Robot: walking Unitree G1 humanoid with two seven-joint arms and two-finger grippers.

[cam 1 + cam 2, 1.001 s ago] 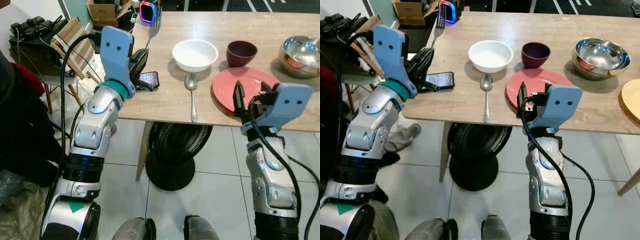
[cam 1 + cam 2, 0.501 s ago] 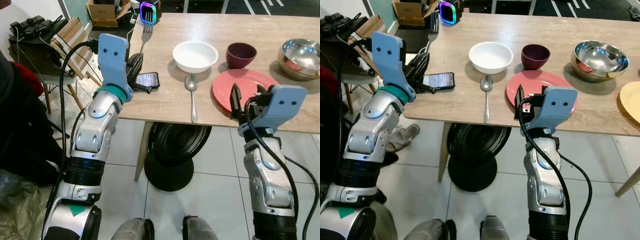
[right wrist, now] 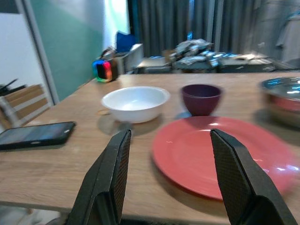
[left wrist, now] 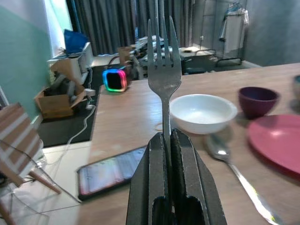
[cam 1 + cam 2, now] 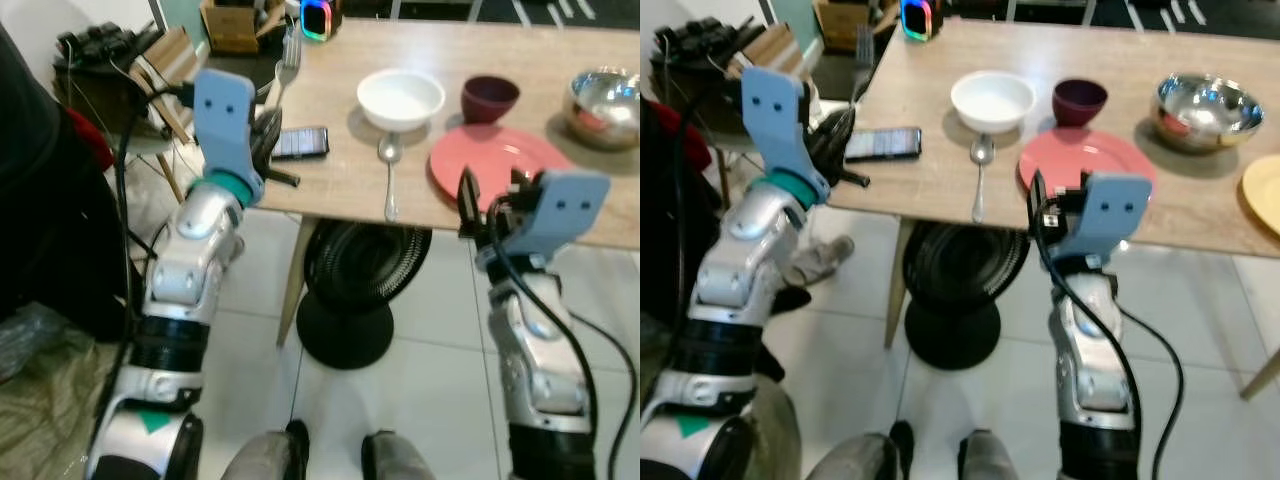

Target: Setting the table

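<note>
At the far left, a wooden chair (image 5: 165,70) piled with dark items was seen beside the table (image 5: 340,175), off its left edge. The left gripper (image 4: 169,140) was raised at the table's left edge, its two black fingers (image 4: 157,161) pressed together on the handle of a fork (image 4: 163,77), which was held upright with its tines pointing away over the tabletop. Just beyond the gripper, a dark phone (image 5: 300,142) was lying flat on the wood, its screen lit. Further back on that side, a small speaker (image 5: 315,18) ringed with coloured light was standing near the far edge.

Toward the middle, a white bowl (image 5: 400,98) was placed upright on the table, and a spoon (image 5: 390,178) was laid just in front of it, bowl end nearest the white bowl and handle running to the near edge. Under the table, a black floor fan (image 5: 362,290) was resting on the tiles.

To the right of the white bowl, a small dark maroon bowl (image 5: 490,97) was set, with a pink plate (image 5: 495,160) lying flat just in front of it. The right gripper (image 3: 169,178) was held at the near table edge before the plate, its fingers (image 3: 115,176) spread wide apart and nothing gripped between them. At the far right, a steel bowl (image 5: 1202,108) was standing, and the rim of a yellow plate (image 5: 1267,190) was cut off by the frame.
</note>
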